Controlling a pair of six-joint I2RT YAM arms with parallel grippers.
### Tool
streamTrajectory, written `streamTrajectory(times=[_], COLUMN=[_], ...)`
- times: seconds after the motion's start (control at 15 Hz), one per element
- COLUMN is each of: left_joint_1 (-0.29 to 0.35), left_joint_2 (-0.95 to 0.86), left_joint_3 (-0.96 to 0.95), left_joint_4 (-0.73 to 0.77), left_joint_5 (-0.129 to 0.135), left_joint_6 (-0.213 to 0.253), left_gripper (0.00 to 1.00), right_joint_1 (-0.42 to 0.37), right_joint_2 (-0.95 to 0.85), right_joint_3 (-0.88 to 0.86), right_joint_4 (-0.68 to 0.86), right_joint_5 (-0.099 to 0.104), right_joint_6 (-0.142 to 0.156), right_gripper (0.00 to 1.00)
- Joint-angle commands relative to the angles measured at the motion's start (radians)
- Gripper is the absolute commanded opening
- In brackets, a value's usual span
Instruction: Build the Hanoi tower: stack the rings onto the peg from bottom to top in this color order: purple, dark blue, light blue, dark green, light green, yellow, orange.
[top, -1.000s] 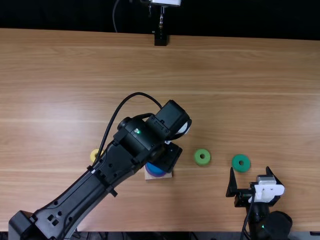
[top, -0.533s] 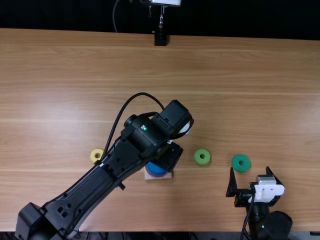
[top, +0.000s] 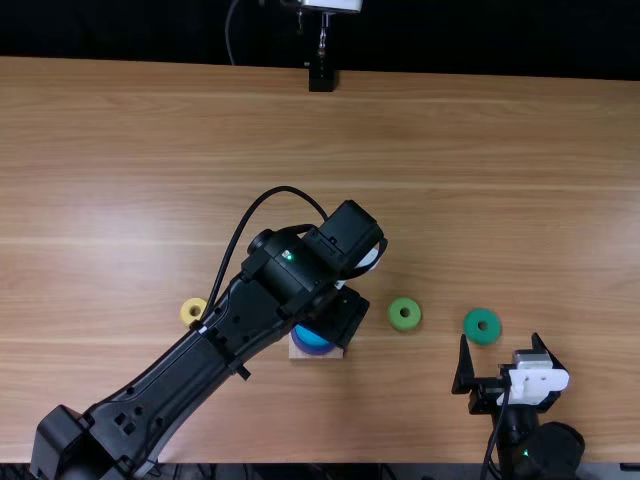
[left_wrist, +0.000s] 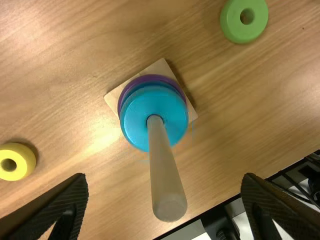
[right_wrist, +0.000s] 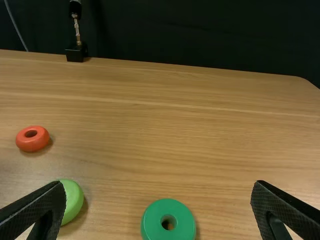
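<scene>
My left gripper (top: 338, 318) is over the peg's base (top: 316, 355) in the top view, partly covering the ring stack. In the left wrist view the left gripper (left_wrist: 164, 192) stands open, its fingers on either side of the upright peg (left_wrist: 165, 175). Around the peg lie a light blue ring (left_wrist: 140, 112) on top, a dark blue edge, and a purple ring (left_wrist: 154, 77) lowest. A light green ring (top: 404, 314), dark green ring (top: 474, 334) and yellow ring (top: 190, 312) lie apart. The right gripper (top: 500, 340), also (right_wrist: 159, 187), is open beside the dark green ring.
An orange-red ring (right_wrist: 41, 142) lies on the table beyond the light green ring in the right wrist view. A black stand (top: 321, 78) is at the table's far edge. The left arm spans the table's near left part, close to the yellow ring.
The left forearm and wrist body have shifted slightly right and up in the top view. Light blue now shows on the stack where darker blue was seen. The right arm has kept still.
</scene>
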Motion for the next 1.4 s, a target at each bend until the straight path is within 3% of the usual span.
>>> streamTrajectory(times=[0.0, 0.13, 0.4, 0.6, 1.07, 1.33], left_joint_1=[0.020, 0.037, 0.140, 0.253, 0.564, 0.657], left_joint_2=[-0.005, -0.011, -0.065, -0.155, -0.608, -0.823], left_joint_3=[-0.019, -0.004, 0.121, 0.119, -0.548, -0.815], left_joint_4=[0.003, 0.007, 0.018, 0.196, 0.818, 0.883], left_joint_5=[-0.001, -0.003, 0.006, 0.004, -0.012, -0.012], left_joint_6=[-0.003, -0.002, -0.003, -0.003, -0.011, -0.003], left_gripper=[1.00, 1.00, 1.00, 1.00, 1.00, 1.00], right_joint_1=[-0.006, -0.006, -0.006, -0.006, -0.006, -0.006], right_joint_2=[-0.012, -0.012, -0.012, -0.012, -0.012, -0.012], right_joint_3=[-0.068, -0.068, -0.066, -0.066, -0.068, -0.066], right_joint_4=[-0.068, -0.068, -0.068, -0.068, -0.068, -0.068], right_joint_5=[0.014, 0.014, 0.014, 0.014, 0.014, 0.014], right_joint_6=[0.001, 0.001, 0.001, 0.001, 0.001, 0.001], right_gripper=[1.00, 1.00, 1.00, 1.00, 1.00, 1.00])
